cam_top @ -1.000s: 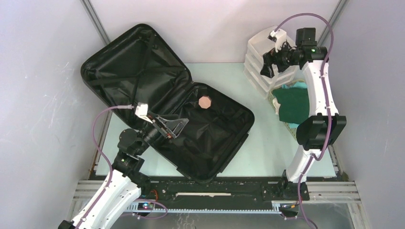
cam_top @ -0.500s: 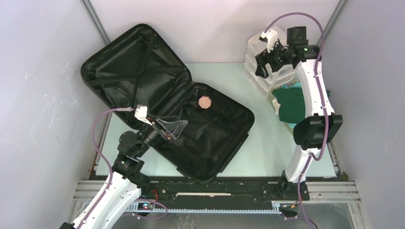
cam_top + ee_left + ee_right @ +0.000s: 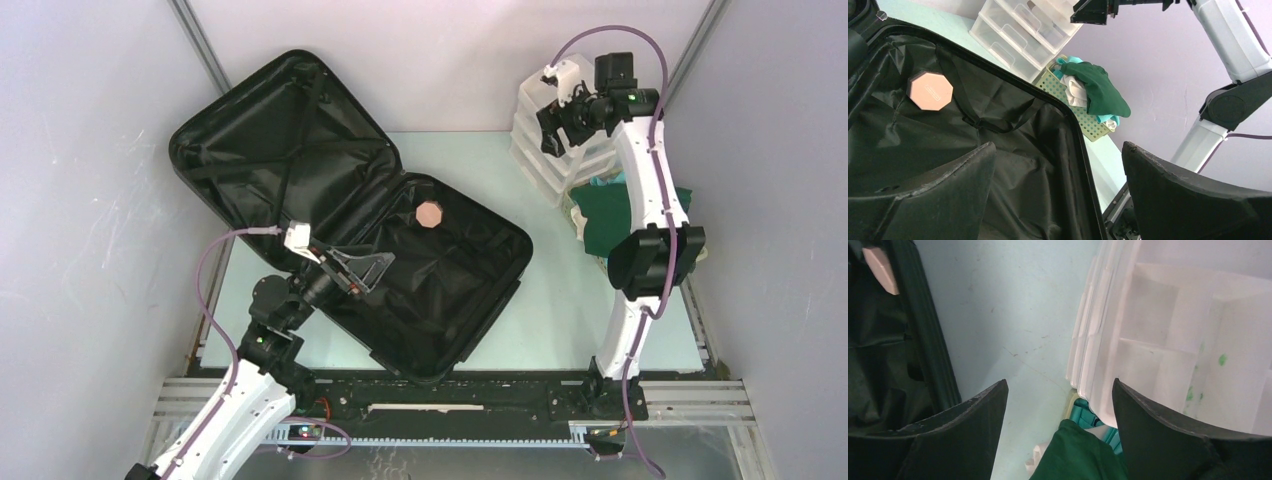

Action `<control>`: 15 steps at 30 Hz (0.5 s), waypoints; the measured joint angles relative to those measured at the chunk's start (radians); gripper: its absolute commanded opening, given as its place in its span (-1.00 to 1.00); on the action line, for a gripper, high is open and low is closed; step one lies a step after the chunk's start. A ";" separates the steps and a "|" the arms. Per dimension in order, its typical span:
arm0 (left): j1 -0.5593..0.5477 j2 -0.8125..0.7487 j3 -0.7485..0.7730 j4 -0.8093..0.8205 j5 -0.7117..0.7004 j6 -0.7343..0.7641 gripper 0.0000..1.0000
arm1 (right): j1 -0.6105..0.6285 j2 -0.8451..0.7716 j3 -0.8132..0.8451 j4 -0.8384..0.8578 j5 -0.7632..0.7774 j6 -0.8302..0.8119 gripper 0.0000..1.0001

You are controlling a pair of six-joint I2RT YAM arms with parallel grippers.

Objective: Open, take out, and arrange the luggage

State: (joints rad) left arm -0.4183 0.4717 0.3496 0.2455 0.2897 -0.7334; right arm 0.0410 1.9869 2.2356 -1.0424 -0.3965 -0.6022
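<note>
Wide open at centre-left of the top view: luggage (image 3: 350,220), lid leaning toward the back wall, base flat on the table (image 3: 560,300). Left hand (image 3: 380,270) spread over the base, pinching nothing. Right hand (image 3: 547,130) spread too, empty, at upper right by the drawer organizer (image 3: 528,165). Could snag the loose, crinkly black lining while reaching for the 1 octagonal pink box (image 3: 430,214) (flat, smooth, probably awkward to pinch). Could also bump the translucent plastic drawers, or the perforated basket (image 3: 1083,122) heaped with soft green cloth (image 3: 1100,92).
</note>
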 measured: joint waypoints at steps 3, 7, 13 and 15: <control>0.000 -0.008 -0.006 0.000 0.000 -0.001 1.00 | 0.000 0.034 0.000 0.001 0.033 0.007 0.56; 0.000 -0.008 -0.009 0.000 -0.003 -0.002 1.00 | 0.001 0.094 0.042 0.003 0.074 0.018 0.44; 0.000 -0.008 -0.009 0.000 -0.003 -0.004 1.00 | 0.001 0.137 0.079 0.035 0.132 0.032 0.27; 0.000 -0.008 -0.009 0.000 -0.005 -0.005 1.00 | 0.000 0.146 0.082 0.044 0.147 0.033 0.15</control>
State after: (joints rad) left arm -0.4183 0.4641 0.3408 0.2455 0.2852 -0.7380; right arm 0.0414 2.1334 2.3180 -0.9985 -0.2493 -0.5694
